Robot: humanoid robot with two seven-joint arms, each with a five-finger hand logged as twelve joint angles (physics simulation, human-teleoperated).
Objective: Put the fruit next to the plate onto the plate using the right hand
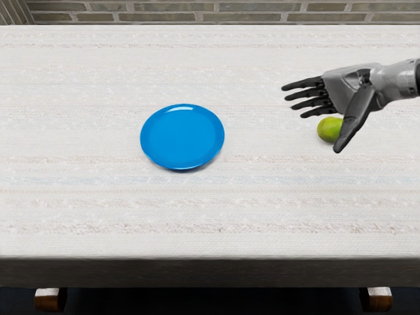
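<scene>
A round blue plate (pixel 182 136) lies on the pale table, a little left of centre, with nothing on it. A small yellow-green fruit (pixel 328 128) rests on the table well to the plate's right. My right hand (pixel 325 108) comes in from the right edge and hovers just above and behind the fruit. Its fingers (pixel 303 95) are spread out straight, pointing left, and its thumb hangs down in front of the fruit's right side. The hand holds nothing. The left arm does not show.
The table (pixel 197 216) has a whitish woven top that fills most of the view, with its front edge near the bottom. A brick wall (pixel 197 10) runs along the back. Two wooden table feet peek out below the table's front edge.
</scene>
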